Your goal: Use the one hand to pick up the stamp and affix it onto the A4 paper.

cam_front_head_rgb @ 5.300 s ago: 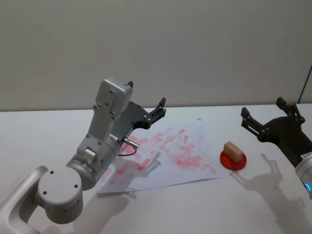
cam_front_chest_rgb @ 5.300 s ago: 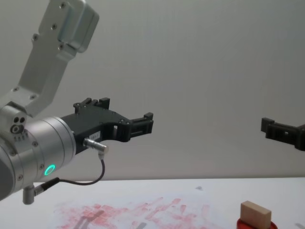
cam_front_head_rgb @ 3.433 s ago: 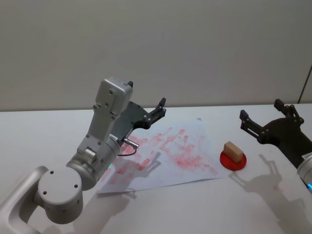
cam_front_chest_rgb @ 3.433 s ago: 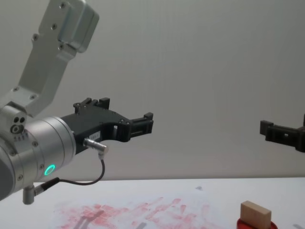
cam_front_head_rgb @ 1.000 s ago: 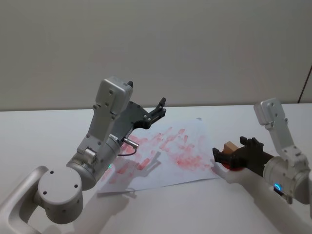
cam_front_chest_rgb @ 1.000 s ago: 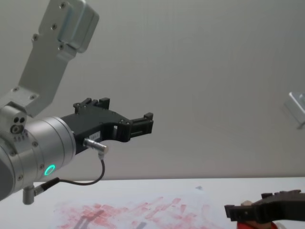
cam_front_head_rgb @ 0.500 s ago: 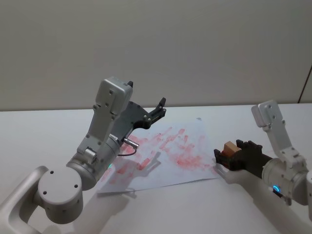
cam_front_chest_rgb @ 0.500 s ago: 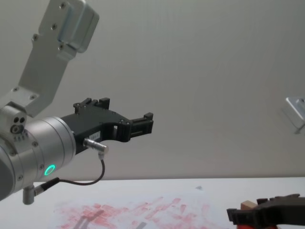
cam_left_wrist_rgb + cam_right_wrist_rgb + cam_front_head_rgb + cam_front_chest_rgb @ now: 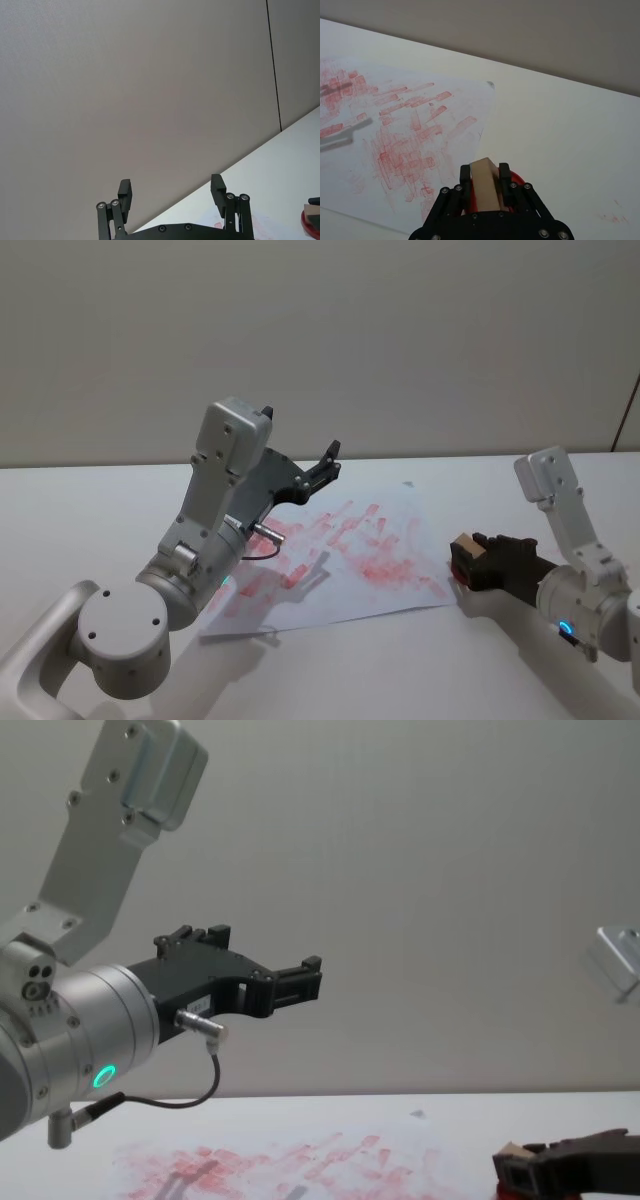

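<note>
The stamp (image 9: 484, 186) is seemingly clamped by right gripper (image 9: 484, 170) fingers, long axis along them; paper (image 9: 350, 570) lies leftward; left gripper (image 9: 170, 189) is parked open, raised

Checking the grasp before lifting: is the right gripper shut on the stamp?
Shut: the right gripper presses its fingers against both sides of the stamp.
</note>
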Controlling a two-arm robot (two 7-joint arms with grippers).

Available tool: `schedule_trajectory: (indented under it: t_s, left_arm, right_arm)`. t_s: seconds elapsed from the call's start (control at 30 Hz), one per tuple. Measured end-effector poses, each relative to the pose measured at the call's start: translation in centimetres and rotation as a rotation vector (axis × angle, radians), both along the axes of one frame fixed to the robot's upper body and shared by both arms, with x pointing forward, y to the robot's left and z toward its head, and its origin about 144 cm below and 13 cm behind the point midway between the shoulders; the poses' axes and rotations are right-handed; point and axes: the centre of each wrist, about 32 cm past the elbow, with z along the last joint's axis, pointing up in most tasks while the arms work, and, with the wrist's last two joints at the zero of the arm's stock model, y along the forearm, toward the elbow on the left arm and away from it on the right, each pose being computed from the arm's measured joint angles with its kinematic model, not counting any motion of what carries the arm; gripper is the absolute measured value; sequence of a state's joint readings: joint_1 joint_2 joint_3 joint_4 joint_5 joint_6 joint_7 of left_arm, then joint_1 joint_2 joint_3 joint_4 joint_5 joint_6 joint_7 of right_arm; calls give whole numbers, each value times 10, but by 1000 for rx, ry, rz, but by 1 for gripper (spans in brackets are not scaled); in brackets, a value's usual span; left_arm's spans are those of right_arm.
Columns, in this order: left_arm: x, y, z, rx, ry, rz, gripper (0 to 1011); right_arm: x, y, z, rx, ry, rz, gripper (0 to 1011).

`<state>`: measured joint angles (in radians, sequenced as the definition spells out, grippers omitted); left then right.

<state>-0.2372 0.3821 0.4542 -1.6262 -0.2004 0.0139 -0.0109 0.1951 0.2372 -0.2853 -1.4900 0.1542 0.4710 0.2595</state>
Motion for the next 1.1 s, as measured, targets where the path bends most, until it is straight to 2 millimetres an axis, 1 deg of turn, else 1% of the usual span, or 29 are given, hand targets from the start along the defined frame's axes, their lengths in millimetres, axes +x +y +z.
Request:
schedule_trajectory:
  t_s: [0.03,0.1,0.2,0.5,0.73,0.93,1.1]
  left_arm:
    - [0,0,0,0,0,0,1001]
    - [0,0,0,0,0,0,1001]
    - [0,0,0,0,0,0,1001]
    - [0,0,0,0,0,0,1001]
    - [0,0,0,0,0,0,1001]
    - [0,0,0,0,0,0,1001]
    - [0,0,0,0,0,0,1001]
  right_arm:
    - [0,0,0,0,0,0,337]
    - [0,0,0,-1,1,0,260]
    - [0,0,0,-1,1,0,217]
    - [2,0,2,-3,-20,10,218]
    - [8,4,12,3,-84,43,219]
    - [19,14,26,28,-161,107,218]
    - [28,23,33,55,-196,159,219]
